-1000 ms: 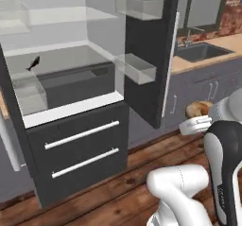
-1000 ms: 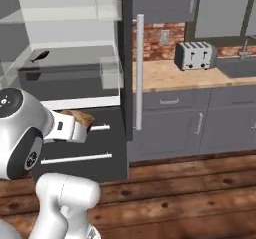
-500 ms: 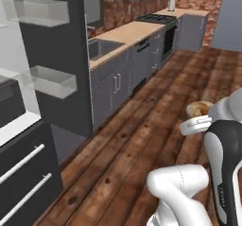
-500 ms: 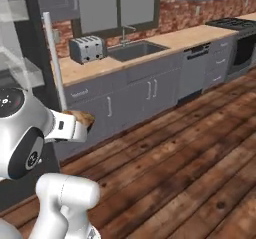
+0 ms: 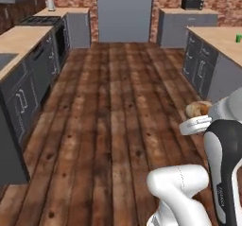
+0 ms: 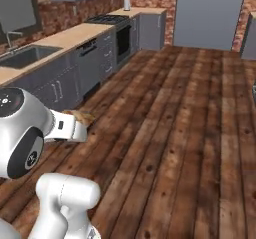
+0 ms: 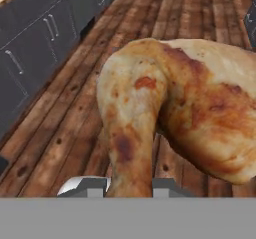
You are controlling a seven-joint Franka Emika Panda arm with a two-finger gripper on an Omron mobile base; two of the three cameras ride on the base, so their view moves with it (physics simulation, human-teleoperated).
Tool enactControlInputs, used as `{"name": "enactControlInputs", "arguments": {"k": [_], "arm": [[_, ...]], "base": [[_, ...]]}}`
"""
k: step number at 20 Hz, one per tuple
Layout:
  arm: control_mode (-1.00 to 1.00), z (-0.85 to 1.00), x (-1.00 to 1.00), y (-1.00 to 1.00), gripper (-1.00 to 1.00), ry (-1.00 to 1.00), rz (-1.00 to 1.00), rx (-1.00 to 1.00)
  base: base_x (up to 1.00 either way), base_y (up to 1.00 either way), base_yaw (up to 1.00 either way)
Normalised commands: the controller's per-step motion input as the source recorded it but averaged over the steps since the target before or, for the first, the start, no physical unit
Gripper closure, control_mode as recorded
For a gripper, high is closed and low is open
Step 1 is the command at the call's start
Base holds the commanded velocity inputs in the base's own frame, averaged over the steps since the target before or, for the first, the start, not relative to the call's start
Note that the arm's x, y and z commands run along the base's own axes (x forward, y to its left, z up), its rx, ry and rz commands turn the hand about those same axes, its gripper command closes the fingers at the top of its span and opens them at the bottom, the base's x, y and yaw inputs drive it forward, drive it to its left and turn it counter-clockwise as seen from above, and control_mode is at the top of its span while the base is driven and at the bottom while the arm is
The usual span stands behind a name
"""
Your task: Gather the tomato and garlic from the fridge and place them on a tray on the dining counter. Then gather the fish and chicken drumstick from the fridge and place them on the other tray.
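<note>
At the hand, the gripper [image 5: 194,121] is closed on the chicken drumstick [image 7: 170,118], held low and close beside the robot's body, above the wooden floor [image 5: 113,107]; the jaws clamp its narrow end. Transport step: keep the jaws clamped and the arm tucked while the base drives; avoid sharp turns that could swing the load. Far right, a wood-topped counter [image 5: 220,38] stands, probably the dining counter; no tray can be made out.

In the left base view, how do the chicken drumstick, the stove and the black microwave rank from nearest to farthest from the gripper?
1. chicken drumstick: held in the shut gripper, at right.
2. stove: on the left counter run, far back.
3. microwave: on the back counter at right; about as far as the stove, too close to call.
</note>
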Motion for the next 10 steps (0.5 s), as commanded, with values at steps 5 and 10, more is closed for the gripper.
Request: {"name": "enactControlInputs", "arguments": {"k": [5,10], "arm": [[1.00,0.00,0.00,0.00,1.00,0.00,0.00,0.00],[1.00,0.00,0.00,0.00,1.00,0.00,0.00,0.00]], "base": [[0.00,-0.07,-0.87],[0.00,-0.16,-0.87]]}}
